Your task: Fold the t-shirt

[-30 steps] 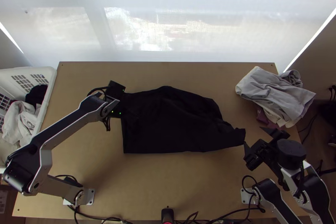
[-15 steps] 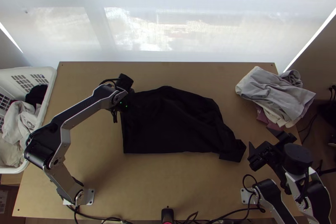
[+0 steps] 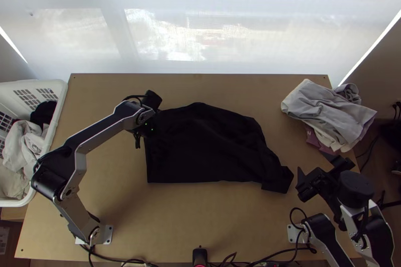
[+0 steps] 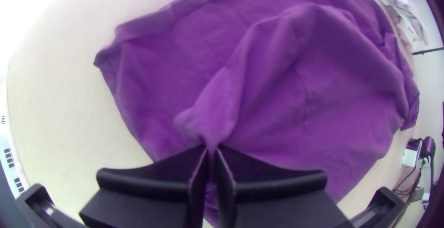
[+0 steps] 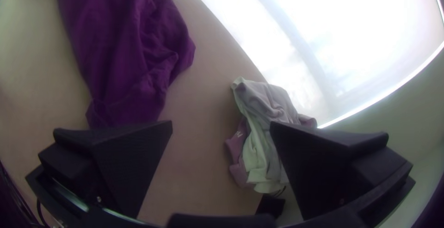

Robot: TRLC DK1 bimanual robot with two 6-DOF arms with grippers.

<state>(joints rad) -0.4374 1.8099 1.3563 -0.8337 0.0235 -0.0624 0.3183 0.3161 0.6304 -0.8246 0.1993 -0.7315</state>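
Note:
The left gripper [image 3: 152,125] is over the left end of the black t-shirt [image 3: 205,147], which lies doubled over and wrinkled on the table, its right end narrowing to a small flap. In the left wrist view the shirt [image 4: 323,94] looks purple, and a raised pinch of it runs into the left gripper [image 4: 211,148], whose fingers are closed on the cloth. The right gripper [image 3: 312,163] stands wide apart just right of the shirt's flap. Nothing is between the fingers of the right gripper [image 5: 222,124] in its wrist view; the shirt [image 5: 120,47] lies off to one side.
A pile of grey and white clothes [image 3: 328,114] with a maroon piece under it lies at the table's right edge. A white basket [image 3: 59,97] holding clothes stands at the left. Bare wood of the table [image 3: 200,217] spans the front, with cables along its near edge.
The left gripper has moved a little down and closed on the shirt's left end. The shirt's right end has dropped toward the near side, apart from the right gripper, which has shifted slightly right.

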